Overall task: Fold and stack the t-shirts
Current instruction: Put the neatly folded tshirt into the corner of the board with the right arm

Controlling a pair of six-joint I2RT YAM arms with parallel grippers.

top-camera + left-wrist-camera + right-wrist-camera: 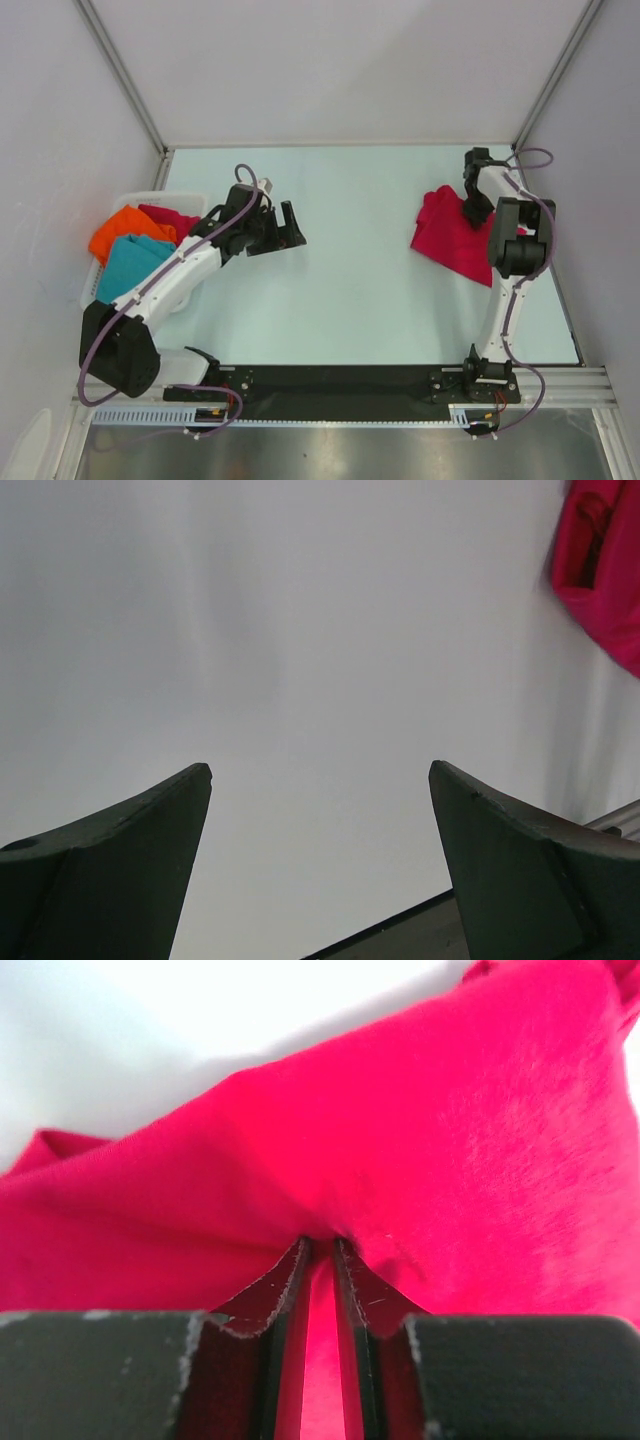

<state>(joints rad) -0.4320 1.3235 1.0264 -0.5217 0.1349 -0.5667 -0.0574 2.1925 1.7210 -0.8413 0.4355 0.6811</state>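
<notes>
The crimson t-shirt (452,235) is lying crumpled and unfolded toward 3 o'clock on the bench (370,300), its cloth bunching into ridges rather than spreading flat. The right pincer (478,205) is bearing down on the shirt's 1 o'clock corner, and in the wrist view its jaws are standing almost together, pinching a raised fold of the red fabric (400,1140) between the fingertips (297,1260). The other three garments are sitting heaped at 9 o'clock in the white basket (140,194): the orange t-shirt (125,230), the teal t-shirt (135,262) toward 6 o'clock of it, and the second crimson t-shirt (172,218) toward 3 o'clock of it. The left pincer (280,228) is hanging just beside the basket, toward 3 o'clock of it, jaws spread wide and gripping nothing, pointing across bare bench toward the red shirt (600,570). Judging by this, the task is barely starting: nothing is looking folded, no stack is forming, and all four shirts are waiting to be flattened, folded and piled. The bench is showing a pale, smooth, matte top. Plain light walls (350,70) are closing it in at 9, 12 and 3 o'clock, and a dark mounting rail (340,385) is running along 6 o'clock.
</notes>
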